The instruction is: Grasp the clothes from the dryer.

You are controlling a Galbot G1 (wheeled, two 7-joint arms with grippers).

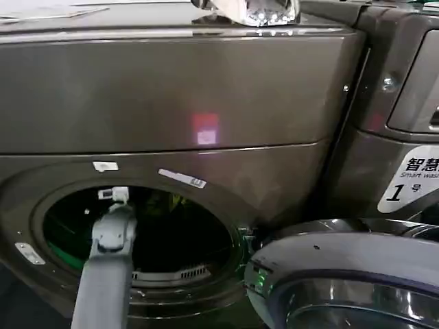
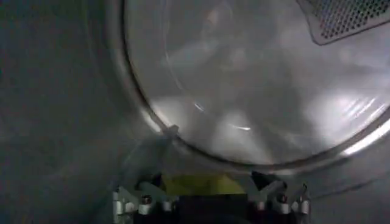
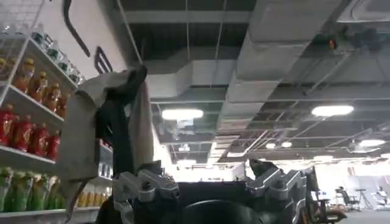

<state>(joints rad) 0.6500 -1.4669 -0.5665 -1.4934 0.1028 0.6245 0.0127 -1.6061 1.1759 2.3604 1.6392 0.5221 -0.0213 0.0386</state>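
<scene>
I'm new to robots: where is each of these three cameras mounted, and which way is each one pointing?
Head view: from the robot's head, forward and down at the dryer; the left arm reaches into its round port.
Left wrist view: on the left arm, inside the drum, facing its shiny wall; the left gripper shows, open.
Right wrist view: on the right arm, tilted up at ceiling and drink shelves; the right gripper shows, open.
Shared: head and left wrist views both show the drum.
</scene>
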